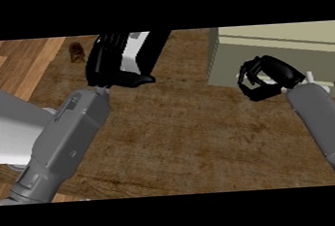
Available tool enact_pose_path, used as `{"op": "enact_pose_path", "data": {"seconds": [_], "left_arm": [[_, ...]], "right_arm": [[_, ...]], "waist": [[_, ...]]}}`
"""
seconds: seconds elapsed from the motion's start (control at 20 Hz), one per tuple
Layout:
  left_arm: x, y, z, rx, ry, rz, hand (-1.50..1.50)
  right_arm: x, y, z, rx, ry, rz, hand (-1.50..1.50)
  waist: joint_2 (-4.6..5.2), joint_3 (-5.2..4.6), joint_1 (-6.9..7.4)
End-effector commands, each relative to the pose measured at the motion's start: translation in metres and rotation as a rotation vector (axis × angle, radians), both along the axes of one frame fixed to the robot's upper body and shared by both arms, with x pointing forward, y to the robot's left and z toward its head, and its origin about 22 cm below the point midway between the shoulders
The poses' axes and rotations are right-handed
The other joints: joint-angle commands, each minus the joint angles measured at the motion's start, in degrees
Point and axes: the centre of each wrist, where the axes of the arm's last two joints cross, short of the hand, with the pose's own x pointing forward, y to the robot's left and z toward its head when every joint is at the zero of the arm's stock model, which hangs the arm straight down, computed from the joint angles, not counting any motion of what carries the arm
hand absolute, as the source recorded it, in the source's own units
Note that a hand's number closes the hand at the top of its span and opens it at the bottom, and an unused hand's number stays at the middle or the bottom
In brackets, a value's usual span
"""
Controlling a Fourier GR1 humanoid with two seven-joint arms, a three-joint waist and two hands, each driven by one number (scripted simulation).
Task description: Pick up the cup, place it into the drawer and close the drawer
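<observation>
The right hand [270,69] curls over the beige drawer [296,49], apparently around the hidden cup; the left hand [120,57] rests open-fingered above the worktop [186,133].

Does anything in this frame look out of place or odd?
Nothing looks spilled or damaged. One small brown object sits alone at the view's upper left, beyond the left hand and well apart from the drawer, where the right hand hangs. I cannot tell what it is.
</observation>
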Motion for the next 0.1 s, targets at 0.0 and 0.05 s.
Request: {"op": "enact_pose_path", "data": {"seconds": [0.0,0.05], "left_arm": [[-0.004,0.0001,-0.0061,-0.015,0.01,-0.008,-1.5],[-0.0032,-0.0003,-0.0045,-0.008,0.001,-0.005,-1.5]], "right_arm": [[0.03,-0.031,0.0908,-0.059,-0.223,-0.194,1.5],[0.0313,-0.0278,0.0929,-0.046,-0.227,-0.194,1.5]], "waist": [[0.48,-1.03,1.86],[0.5,-1.03,1.38]]}}
